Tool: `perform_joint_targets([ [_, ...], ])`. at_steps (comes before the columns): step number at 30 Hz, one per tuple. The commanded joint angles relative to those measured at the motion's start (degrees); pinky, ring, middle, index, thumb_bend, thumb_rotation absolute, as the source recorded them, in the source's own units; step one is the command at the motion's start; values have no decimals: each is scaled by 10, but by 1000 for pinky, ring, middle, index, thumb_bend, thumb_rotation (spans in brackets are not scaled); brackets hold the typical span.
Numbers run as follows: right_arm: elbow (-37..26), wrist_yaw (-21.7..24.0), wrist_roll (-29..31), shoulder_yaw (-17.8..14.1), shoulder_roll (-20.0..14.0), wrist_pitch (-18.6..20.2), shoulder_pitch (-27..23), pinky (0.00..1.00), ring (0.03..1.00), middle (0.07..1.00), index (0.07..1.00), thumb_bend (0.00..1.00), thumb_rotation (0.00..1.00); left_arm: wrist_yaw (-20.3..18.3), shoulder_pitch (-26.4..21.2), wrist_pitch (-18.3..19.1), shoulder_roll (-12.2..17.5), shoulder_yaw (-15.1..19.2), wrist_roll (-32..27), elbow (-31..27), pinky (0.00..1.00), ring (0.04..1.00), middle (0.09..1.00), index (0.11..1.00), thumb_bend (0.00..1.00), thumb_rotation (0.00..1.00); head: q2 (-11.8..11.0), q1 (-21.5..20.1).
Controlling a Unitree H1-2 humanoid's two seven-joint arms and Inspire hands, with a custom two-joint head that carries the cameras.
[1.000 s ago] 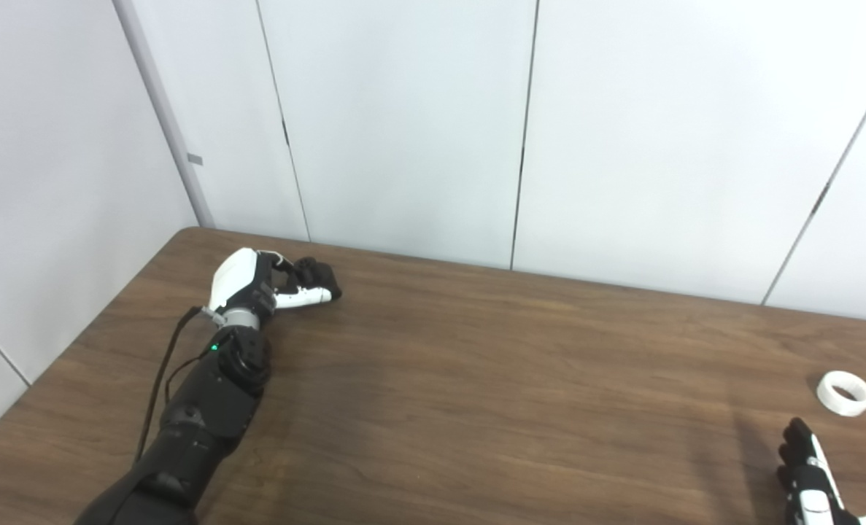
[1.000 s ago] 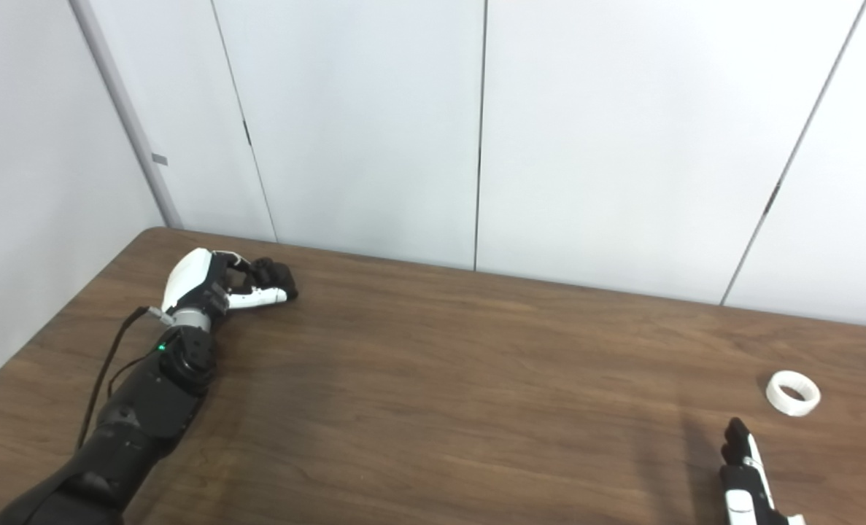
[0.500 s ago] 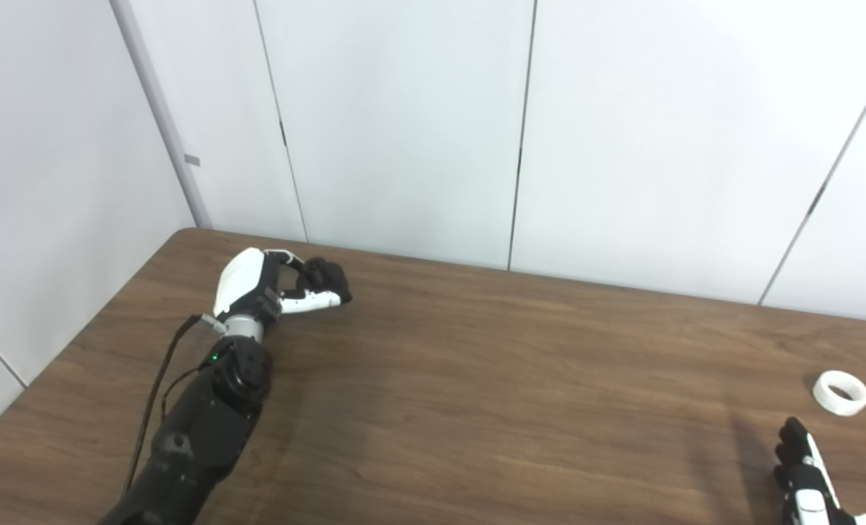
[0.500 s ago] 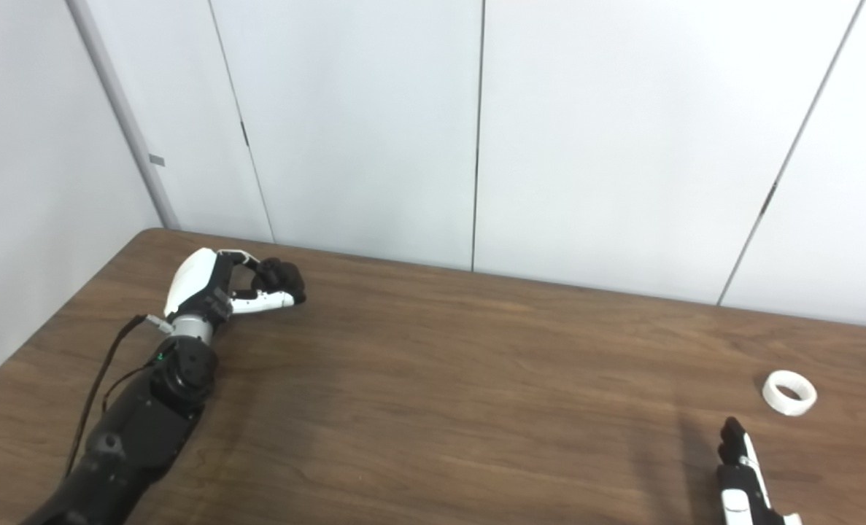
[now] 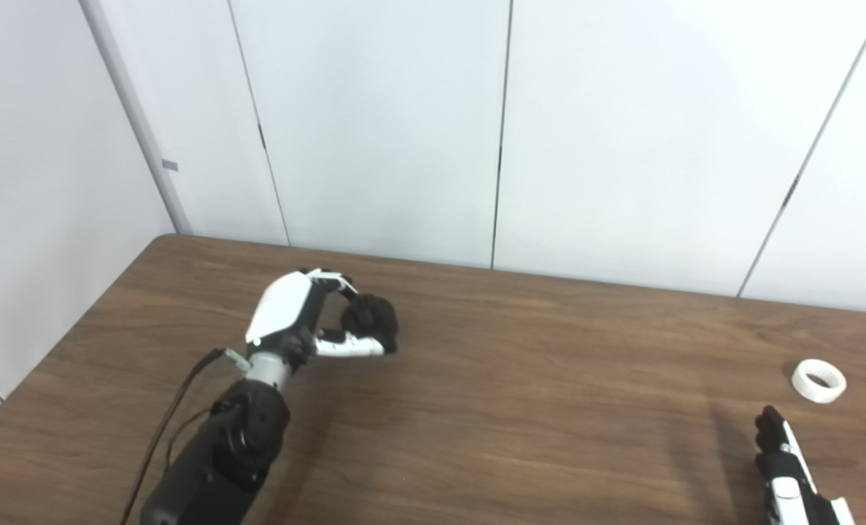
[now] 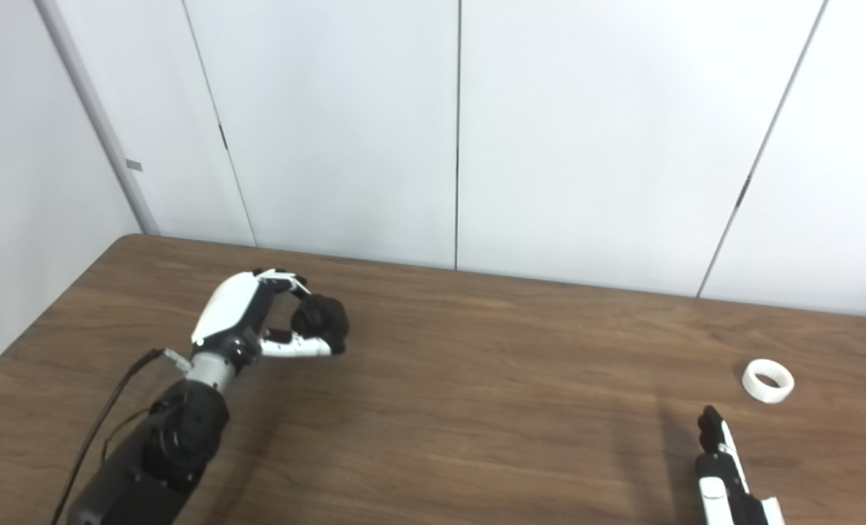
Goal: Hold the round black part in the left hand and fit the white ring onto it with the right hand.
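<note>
My left hand [image 5: 298, 321] is shut on the round black part [image 5: 371, 324], pinched between fingers and thumb and held just above the left half of the brown table [image 5: 535, 415]. The white ring [image 5: 818, 380] lies flat on the table at the far right, apart from both hands. My right hand [image 5: 789, 467] comes up from the bottom right corner, a little in front of and to the left of the ring. Its fingers are stretched out and hold nothing. Most of that hand is cut off by the picture's edge.
White wall panels [image 5: 403, 124] stand close behind the table's far edge and along its left side. A black cable [image 5: 174, 408] runs along my left forearm.
My left hand has carried the black part to the right and towards the table's middle, lifting it. The camera has turned a little to the right. The ring and right hand have stayed put.
</note>
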Motion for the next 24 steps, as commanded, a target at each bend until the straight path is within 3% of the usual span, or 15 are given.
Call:
perform_joint_targets([
  [1,1,0,0,5,7,-15,-7,1000,997,980,977,372,1000,-1,-7,-15,2,-7,26,-37,1000,929,803,484,525,57,3,-4],
  [11,9,-12,-16,19,14,-18,-11,1000,988,970,961,498,1000,-25,48,-41,-21,-56,111,-129,1000,900,787,483,525,58,23,-48],
  [24,-13,-30,-33,29,30,-2,-13,1000,968,949,939,510,1000,-13,115,-89,-77,-112,203,-131,1000,903,786,483,525,57,55,-105],
])
